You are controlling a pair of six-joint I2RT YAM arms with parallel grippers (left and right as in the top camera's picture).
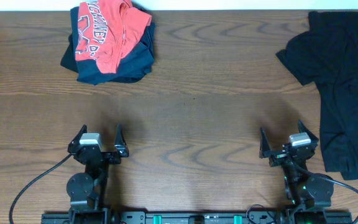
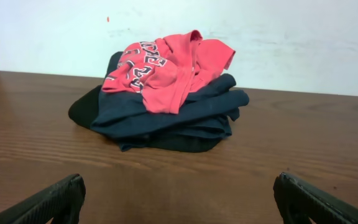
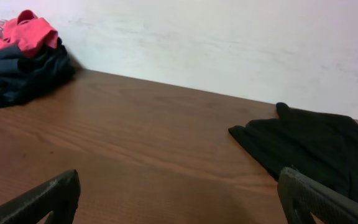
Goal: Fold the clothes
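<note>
Table (image 1: 191,102), dark wood grain.

Far left of table: crumpled red shirt (image 1: 107,28) with white lettering, heaped on a bunched navy garment (image 1: 132,62).

Near edge of table, left: left gripper (image 1: 100,134), fingers spread wide, holding nothing.

Near edge of table, right: right gripper (image 1: 281,135), fingers likewise apart, nothing between them.

Right side of table: black garment (image 1: 347,93) lying flat, running from the far edge toward the near edge, near the right gripper.

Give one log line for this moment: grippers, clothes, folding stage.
left gripper: open | right gripper: open | red shirt: crumpled on navy garment | black garment: unfolded | folded: none
</note>
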